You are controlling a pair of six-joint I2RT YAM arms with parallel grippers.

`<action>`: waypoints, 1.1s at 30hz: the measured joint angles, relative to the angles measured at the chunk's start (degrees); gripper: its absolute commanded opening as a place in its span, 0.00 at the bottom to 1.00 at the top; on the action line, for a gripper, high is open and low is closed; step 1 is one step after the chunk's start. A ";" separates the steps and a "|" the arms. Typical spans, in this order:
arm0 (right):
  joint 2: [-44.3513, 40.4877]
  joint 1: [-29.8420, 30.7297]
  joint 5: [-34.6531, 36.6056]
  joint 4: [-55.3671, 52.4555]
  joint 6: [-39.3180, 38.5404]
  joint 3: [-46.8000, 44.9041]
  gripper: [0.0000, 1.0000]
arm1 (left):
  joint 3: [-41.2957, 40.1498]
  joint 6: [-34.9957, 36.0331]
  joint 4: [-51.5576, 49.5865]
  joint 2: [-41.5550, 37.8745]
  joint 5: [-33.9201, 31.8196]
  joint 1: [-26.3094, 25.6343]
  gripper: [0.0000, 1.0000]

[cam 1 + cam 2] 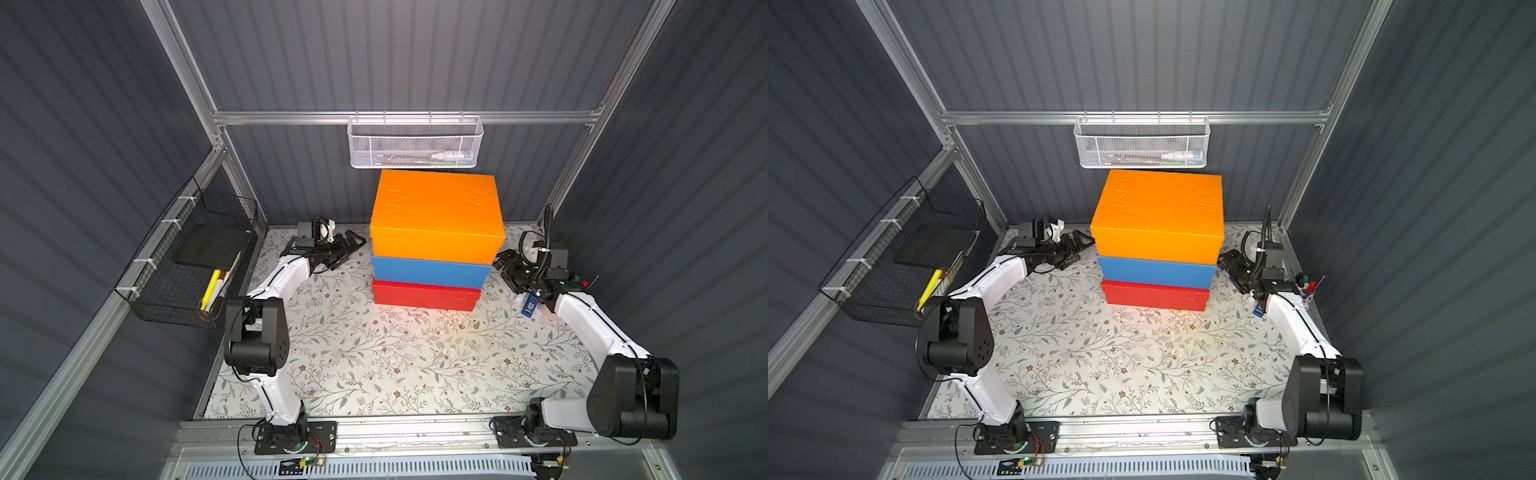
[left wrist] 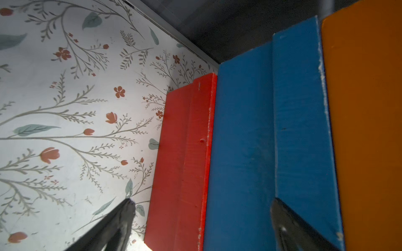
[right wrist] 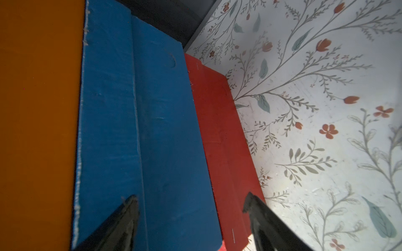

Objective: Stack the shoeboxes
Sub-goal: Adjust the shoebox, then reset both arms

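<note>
Shoeboxes (image 1: 1158, 249) look finished to me. The red box (image 1: 424, 296) is on the table (image 1: 374, 357), the blue box (image 1: 430, 272) sits on it, and the orange box (image 1: 436, 212) is on top. The stack stands toward 12 o'clock on the table, right below the white basket (image 1: 415, 141). My guess is that's on purpose, since it leaves the whole 6 o'clock half free for the arms to swing.

Your left gripper (image 1: 352, 247) is at the stack's 9 o'clock and your right gripper (image 1: 503, 264) at its 3 o'clock, each facing an end wall. That makes sense for boxes this big. No single jaw could span one, so I'd say pressing in from both ends is the only way to carry them.

Both grippers are wide and holding nothing. In the left wrist view the fingers (image 2: 121, 219) are spread, with the red and blue end faces ahead of them rather than between them. The right wrist view shows the same thing with its fingers (image 3: 124, 217). They're close to the boxes, but I can't tell if anything is touching.

From above the edges look roughly flush. The angle makes orange look bigger, though, so I can't rule out a small offset.

If you pull away, I'd go straight out toward 9 and 3. A finger snagging a lid lip could probably drag light cardboard sideways.
</note>
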 measured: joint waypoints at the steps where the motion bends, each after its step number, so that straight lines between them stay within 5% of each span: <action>1: -0.04 0.04 0.22 0.00 -0.02 0.00 0.79 | -1.01 -0.09 0.50 -0.35 0.15 -0.02 0.99; 7: -4.50 -1.49 5.46 -1.84 -1.84 -1.92 0.98 | -7.63 2.56 -4.96 -8.37 -6.58 -0.11 0.99; 11: -16.15 -5.11 15.58 -3.56 -4.22 -8.09 0.99 | -13.64 5.99 -8.28 -22.51 -18.18 -0.11 0.99; 14: -23.56 -5.46 25.86 -2.82 -5.60 -11.96 0.99 | -22.64 10.36 -6.56 -35.63 -28.15 -0.11 0.99; 18: -30.38 -5.38 30.25 8.26 -12.83 -23.61 0.99 | -42.88 16.72 5.20 -47.34 -39.41 -0.11 0.99; 23: -30.64 -5.16 33.42 15.02 -19.78 -31.69 0.99 | -60.11 24.46 14.84 -42.95 -49.33 -0.07 0.99; 33: -14.10 2.27 36.87 36.28 -33.35 -34.80 0.99 | -61.88 32.57 39.12 -24.68 -57.81 -0.04 0.99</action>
